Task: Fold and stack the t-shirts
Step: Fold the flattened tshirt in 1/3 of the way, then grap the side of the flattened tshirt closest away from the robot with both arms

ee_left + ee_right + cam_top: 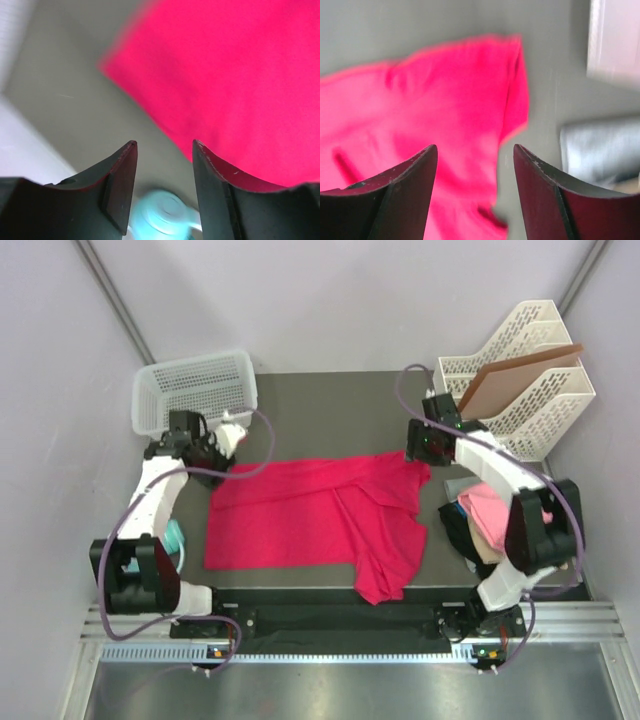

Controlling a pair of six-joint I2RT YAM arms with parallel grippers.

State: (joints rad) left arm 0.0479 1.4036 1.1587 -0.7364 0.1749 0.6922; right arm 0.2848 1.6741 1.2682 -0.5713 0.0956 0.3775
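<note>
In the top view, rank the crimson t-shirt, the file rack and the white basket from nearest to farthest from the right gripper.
From the right gripper:
1. crimson t-shirt, just beside it.
2. file rack, far right corner.
3. white basket, far left corner.

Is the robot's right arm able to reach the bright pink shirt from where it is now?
Probably yes. The right arm's fingers are open and empty, and they hover just above the far right corner of the crimson shirt. Nothing lies between them and the cloth.
</note>
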